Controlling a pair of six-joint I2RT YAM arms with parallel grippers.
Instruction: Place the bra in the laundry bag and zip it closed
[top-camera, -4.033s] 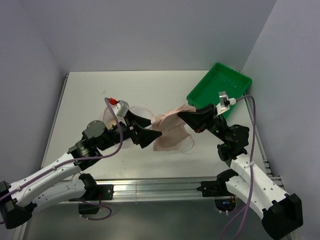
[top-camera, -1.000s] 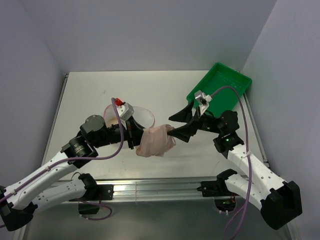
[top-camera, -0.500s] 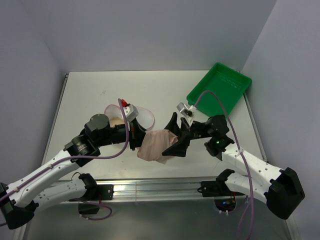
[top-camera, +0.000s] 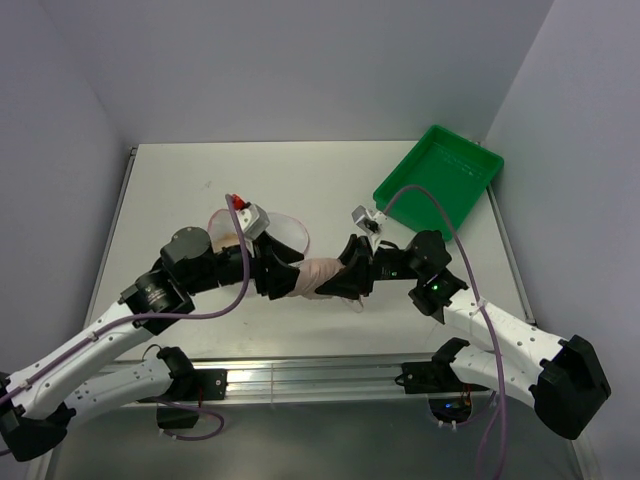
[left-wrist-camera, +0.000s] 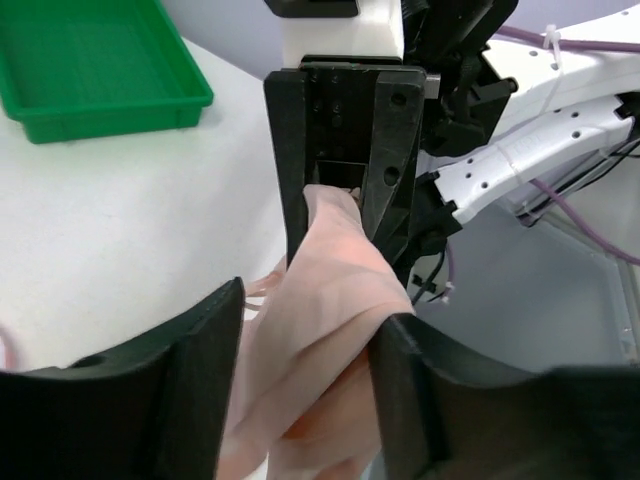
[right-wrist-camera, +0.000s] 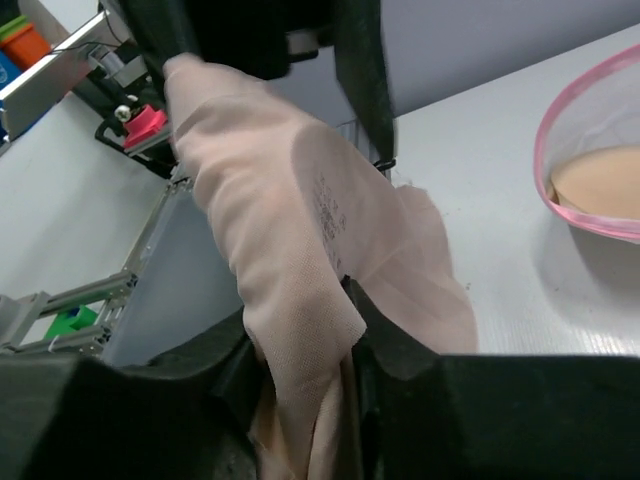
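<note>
The peach-beige bra (top-camera: 318, 276) is bunched into a short roll, held off the table between my two grippers. My left gripper (top-camera: 283, 277) is opening around its left end; in the left wrist view (left-wrist-camera: 308, 330) the fabric (left-wrist-camera: 335, 270) fills the gap between the fingers. My right gripper (top-camera: 348, 280) is closing on its right end, with the fabric (right-wrist-camera: 280, 200) between its jaws (right-wrist-camera: 305, 330). The white mesh laundry bag (top-camera: 290, 228) with pink trim lies open behind my left wrist, partly hidden. It shows in the right wrist view (right-wrist-camera: 595, 170) with something peach inside.
A green plastic tray (top-camera: 440, 180) stands at the back right against the wall, also in the left wrist view (left-wrist-camera: 90, 60). The metal rail runs along the table's near edge (top-camera: 320, 375). Walls close in the left, back and right sides.
The bra hung from my right gripper four seconds ago. My left gripper has taken it, and within the last second my right gripper has swung left and begun to close on its other end.
</note>
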